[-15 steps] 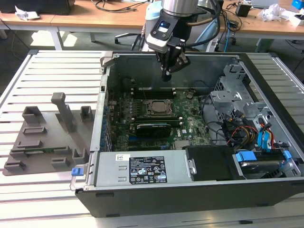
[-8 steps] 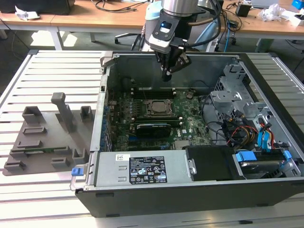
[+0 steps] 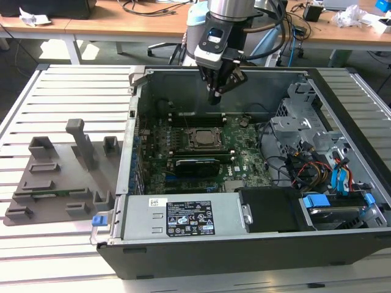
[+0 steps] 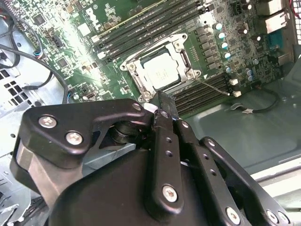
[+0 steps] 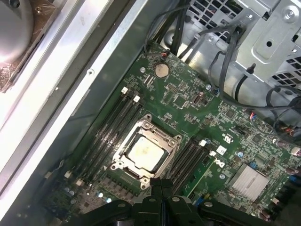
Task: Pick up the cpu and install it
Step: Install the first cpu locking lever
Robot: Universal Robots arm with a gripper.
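The cpu [image 3: 201, 138], a small square chip with a pale silvery top, lies flat inside the dark socket frame [image 3: 202, 129] on the green motherboard of the open computer case [image 3: 256, 256]. Both wrist views look down on the cpu [image 4: 162, 70] [image 5: 143, 153] in its socket. My gripper [image 3: 216, 96] hangs above the board, a little behind the socket and clear of it. Its black fingers [image 4: 163, 107] are pressed together with nothing between them, and their tips [image 5: 161, 182] hang well above the board.
A long black card [image 3: 197, 165] lies in front of the socket. The power supply [image 3: 183, 217] fills the case's near side. A drive cage [image 3: 305, 128] and coloured cables [image 3: 317, 171] are on the exterior view's right. A grey fixture tray [image 3: 55, 177] rests on the slatted table outside the case.
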